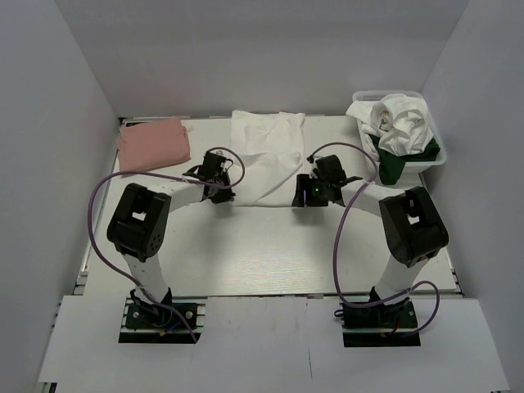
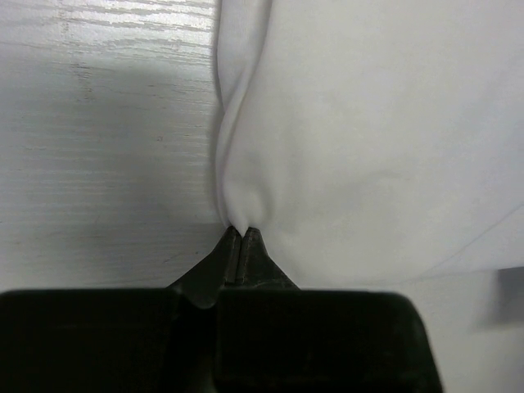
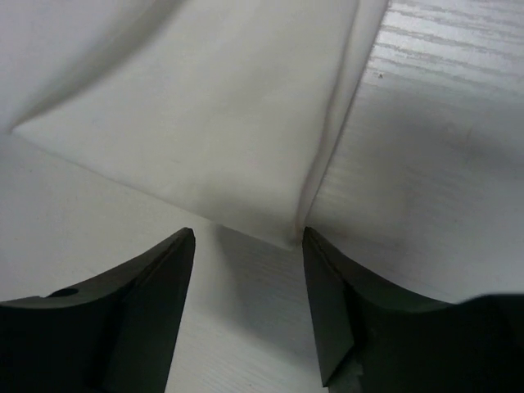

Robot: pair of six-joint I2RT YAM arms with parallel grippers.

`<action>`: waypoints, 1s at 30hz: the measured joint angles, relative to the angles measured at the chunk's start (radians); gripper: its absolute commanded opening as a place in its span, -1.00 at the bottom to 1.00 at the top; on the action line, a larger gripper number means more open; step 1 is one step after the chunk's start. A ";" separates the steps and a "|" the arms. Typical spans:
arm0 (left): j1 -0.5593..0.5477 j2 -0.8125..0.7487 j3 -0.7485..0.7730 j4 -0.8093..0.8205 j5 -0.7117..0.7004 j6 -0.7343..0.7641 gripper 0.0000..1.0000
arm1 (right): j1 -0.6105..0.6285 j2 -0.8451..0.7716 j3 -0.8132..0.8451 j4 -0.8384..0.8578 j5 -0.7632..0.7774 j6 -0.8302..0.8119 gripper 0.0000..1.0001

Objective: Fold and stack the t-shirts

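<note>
A white t-shirt [image 1: 266, 157] lies spread in the middle of the table, its print not showing. My left gripper [image 1: 219, 193] is shut on the shirt's near left corner [image 2: 246, 205], the cloth bunched at its tips. My right gripper [image 1: 304, 199] is open at the near right corner [image 3: 282, 233], the hem just ahead of its fingers [image 3: 323, 270] and not held. A folded salmon-pink t-shirt [image 1: 153, 144] lies at the far left. Crumpled white [image 1: 399, 121] and dark green [image 1: 393, 168] t-shirts fill the basket.
A white mesh basket [image 1: 434, 155] stands at the far right by the wall. Grey walls close in the table on three sides. Purple cables loop over both arms.
</note>
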 measured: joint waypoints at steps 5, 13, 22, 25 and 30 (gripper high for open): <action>0.002 -0.007 -0.013 0.015 0.004 -0.002 -1.00 | 0.000 0.019 -0.007 0.027 0.008 0.017 -0.81; -0.018 -0.115 -0.128 -0.004 0.028 -0.029 -1.00 | 0.003 -0.122 -0.130 0.021 0.029 0.027 -1.00; -0.063 -0.648 -0.381 -0.129 0.166 -0.109 -1.00 | 0.029 -0.636 -0.291 -0.176 -0.019 0.041 -1.00; -0.076 -0.764 -0.373 -0.158 0.208 -0.119 -1.00 | 0.040 -0.729 -0.296 -0.232 -0.054 0.050 -1.00; -0.085 -0.819 -0.263 -0.229 0.212 -0.116 -1.00 | 0.053 -0.767 -0.208 -0.288 -0.051 0.060 -1.00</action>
